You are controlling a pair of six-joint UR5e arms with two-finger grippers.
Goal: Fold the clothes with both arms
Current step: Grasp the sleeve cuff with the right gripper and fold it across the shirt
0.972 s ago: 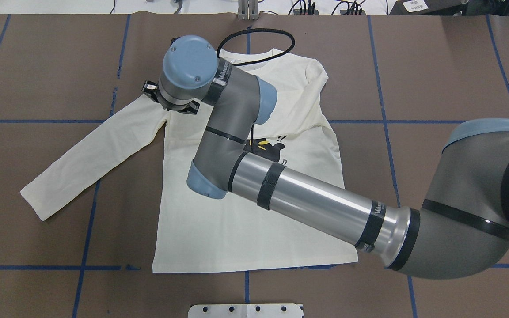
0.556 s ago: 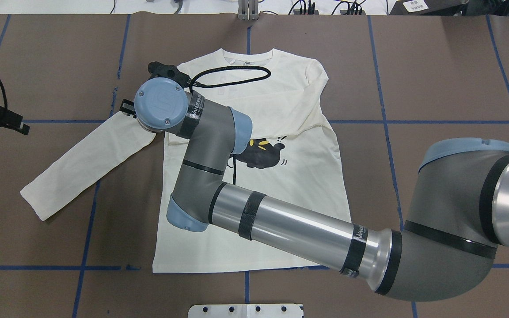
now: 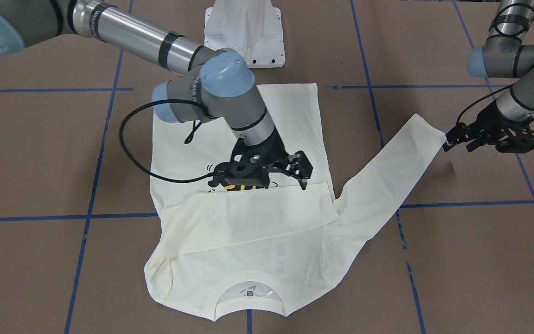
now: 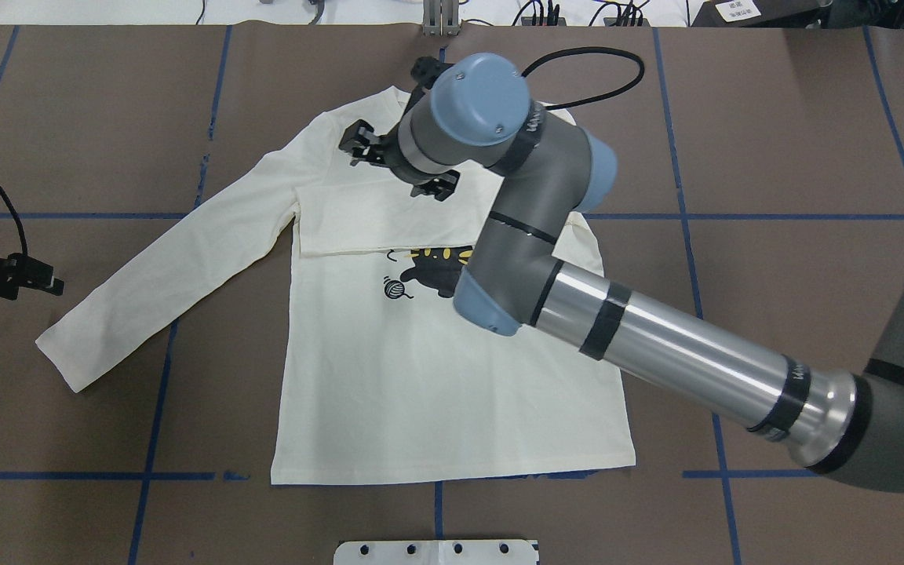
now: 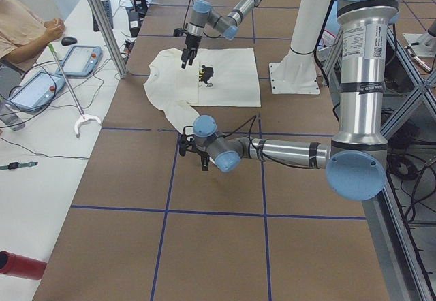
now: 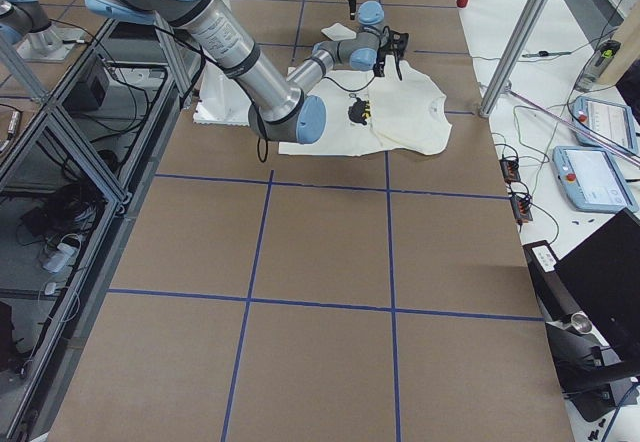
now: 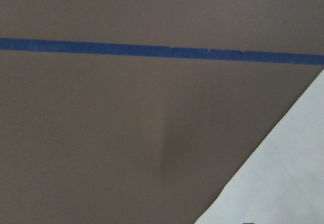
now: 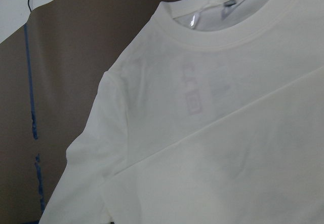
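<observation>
The cream-white shirt [image 4: 421, 392] lies flat, front up, neck at the far side. One sleeve is folded across the chest [image 4: 358, 227], just above the black cat print [image 4: 432, 271]. The other sleeve [image 4: 162, 275] stretches out to the table's left. My right arm reaches across the shirt, and its gripper [image 4: 397, 166] [image 3: 264, 182] hovers open over the folded sleeve, holding nothing. My left gripper [image 4: 48, 281] [image 3: 450, 141] sits low beside that outstretched sleeve's cuff [image 3: 429, 134], looks open and holds nothing. Cloth and brown table fill both wrist views, with no fingers visible.
The white pedestal base [image 4: 436, 552] stands at the near edge behind the hem. Blue tape lines [image 4: 162, 408] grid the brown table. A black cable loop [image 4: 585, 71] arcs beyond the right wrist. A seated person [image 5: 20, 28] and tablets are beyond the far edge.
My right arm swung from over the outstretched sleeve's shoulder rightward to the chest. The left gripper came into view at the left edge and moved down toward the cuff.
</observation>
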